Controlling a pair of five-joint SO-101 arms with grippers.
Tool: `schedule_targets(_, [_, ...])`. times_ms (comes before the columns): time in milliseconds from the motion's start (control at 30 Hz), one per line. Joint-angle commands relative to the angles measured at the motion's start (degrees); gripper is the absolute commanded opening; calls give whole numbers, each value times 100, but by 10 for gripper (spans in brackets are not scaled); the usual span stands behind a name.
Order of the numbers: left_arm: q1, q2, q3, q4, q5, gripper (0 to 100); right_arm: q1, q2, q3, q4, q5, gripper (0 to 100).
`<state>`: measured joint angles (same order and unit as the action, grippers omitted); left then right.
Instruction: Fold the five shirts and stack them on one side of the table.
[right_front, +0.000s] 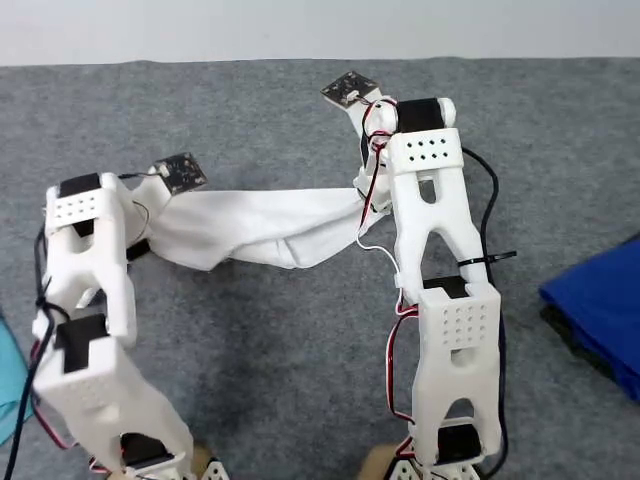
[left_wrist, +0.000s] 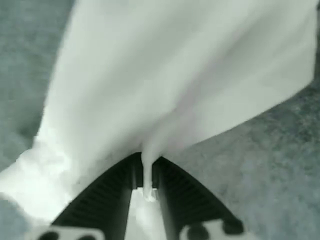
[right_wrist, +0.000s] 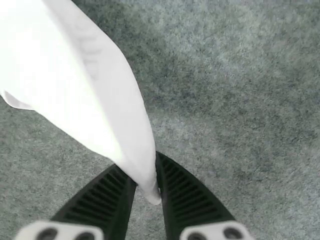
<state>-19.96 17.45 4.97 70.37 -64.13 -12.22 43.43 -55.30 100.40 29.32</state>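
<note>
The left arm's fingers (left_wrist: 129, 170) are pinched narrow on one end of the white shirt (right_front: 250, 225) and the right arm's fingers (right_wrist: 169, 177) on its opposite end, so it sags stretched between them over the grey bench (right_front: 300, 340), with a blue shirt (right_front: 600, 300) well outside the right pair.

white shirt (right_front: 250, 228) between left arm (right_front: 90, 280), right arm (right_front: 440, 240)

Grey felt-like cover across the whole table (right_front: 280, 360), fibres speckled light and dark, plain pale wall (right_front: 200, 28) in a strip along the far edge, soft even light, faint shadows on the grey.
</note>
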Motion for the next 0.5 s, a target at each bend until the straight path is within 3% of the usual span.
schedule_targets(0, [70,-712,-163,308,-18,3,-40,-233,-70,207,9,10])
schedule_targets(367, [334,-835,-136,853,-44,8,4,-549,-62,215,35,10])
schedule_targets(467, [308,-695,-136,862,-44,70,4,-549,-53,215,35,10])
